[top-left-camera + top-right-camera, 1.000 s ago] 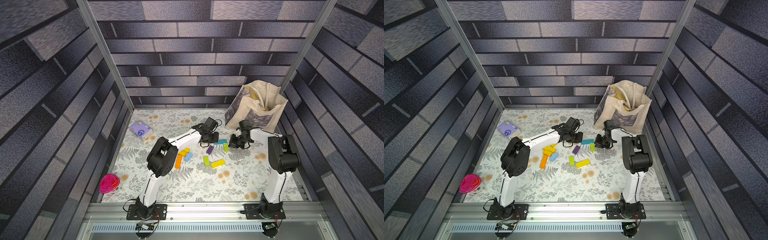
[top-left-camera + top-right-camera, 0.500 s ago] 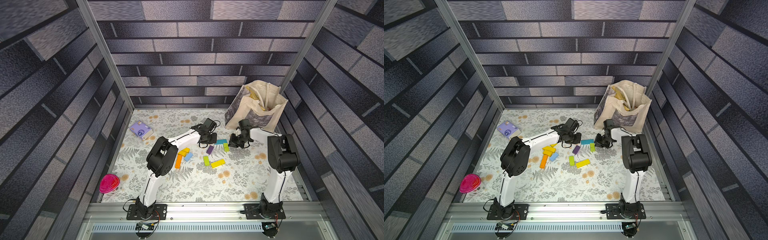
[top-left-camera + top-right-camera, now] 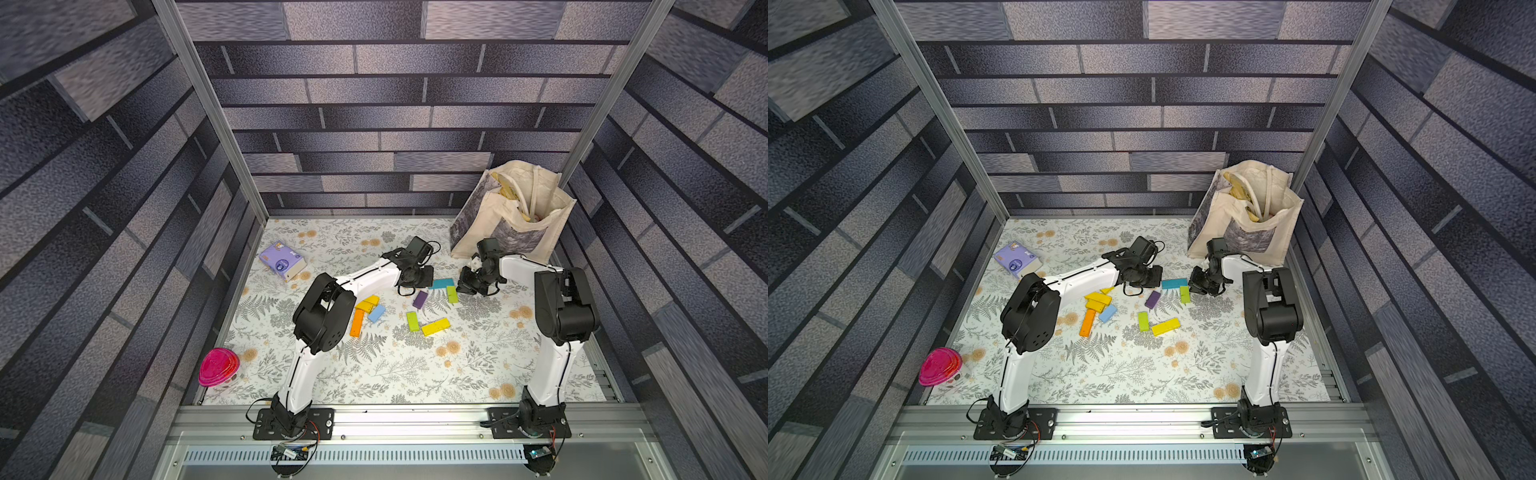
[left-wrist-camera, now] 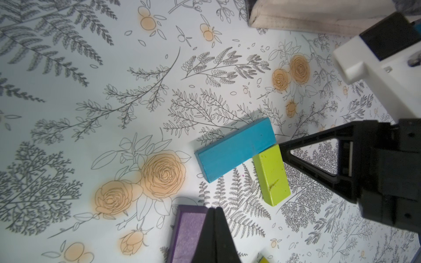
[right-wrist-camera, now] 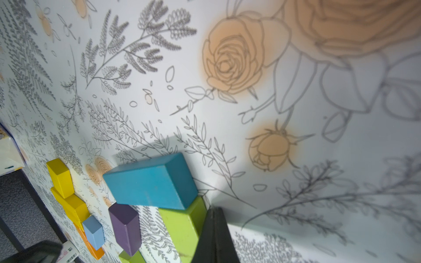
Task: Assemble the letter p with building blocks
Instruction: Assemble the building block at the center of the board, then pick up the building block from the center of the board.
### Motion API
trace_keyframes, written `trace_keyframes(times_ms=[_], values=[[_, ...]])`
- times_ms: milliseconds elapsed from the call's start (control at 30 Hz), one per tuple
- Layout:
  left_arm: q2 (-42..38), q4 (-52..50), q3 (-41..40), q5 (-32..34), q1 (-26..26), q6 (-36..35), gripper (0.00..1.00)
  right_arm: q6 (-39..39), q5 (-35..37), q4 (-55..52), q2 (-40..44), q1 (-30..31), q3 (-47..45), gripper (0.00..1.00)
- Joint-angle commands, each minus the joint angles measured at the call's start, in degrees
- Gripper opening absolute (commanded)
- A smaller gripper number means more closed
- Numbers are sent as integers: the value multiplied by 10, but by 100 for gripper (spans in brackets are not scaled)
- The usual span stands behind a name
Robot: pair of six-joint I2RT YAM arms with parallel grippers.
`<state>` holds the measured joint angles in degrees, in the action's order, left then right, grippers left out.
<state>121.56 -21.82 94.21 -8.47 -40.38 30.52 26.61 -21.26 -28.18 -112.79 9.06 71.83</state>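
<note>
The building blocks (image 3: 435, 327) look stiff and light; left hand (image 4: 213, 213) and right hand (image 5: 215, 215) pressed together, empty.
We'd pinch the lime block (image 4: 272, 177) across its long sides.

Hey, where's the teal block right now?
In both top views the teal block lies flat between the left gripper and the right gripper, its end touching a lime green block.
</note>
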Motion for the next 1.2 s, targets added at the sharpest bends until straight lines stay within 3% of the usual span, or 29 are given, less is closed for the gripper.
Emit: trace_keyframes(times_ms=[0, 100, 167, 233, 333, 500, 900, 1167], values=[[-28, -5, -11, 10, 5, -3, 2, 8, 18, -7, 12, -3, -16, 0], [-30, -6, -12, 7, 5, -6, 8, 5, 31, -10, 38, -4, -20, 0], [-33, -7, -16, 5, 5, -10, 15, 0, 48, -15, 66, -3, -23, 6], [-37, -9, -24, 6, 5, -16, 21, -6, 68, -24, 95, -3, -23, 16], [-43, -12, -39, 12, 5, -28, 31, -10, 88, -38, 132, -3, -21, 40], [-28, -51, -38, 28, 3, -58, 42, -1, 103, -44, 177, -4, -24, 59], [10, -84, -13, 32, -24, -126, 47, 15, 111, -46, 213, -3, -34, 63], [42, -128, 16, 39, -31, -88, 46, 14, 113, -41, 230, -4, -58, 62]])
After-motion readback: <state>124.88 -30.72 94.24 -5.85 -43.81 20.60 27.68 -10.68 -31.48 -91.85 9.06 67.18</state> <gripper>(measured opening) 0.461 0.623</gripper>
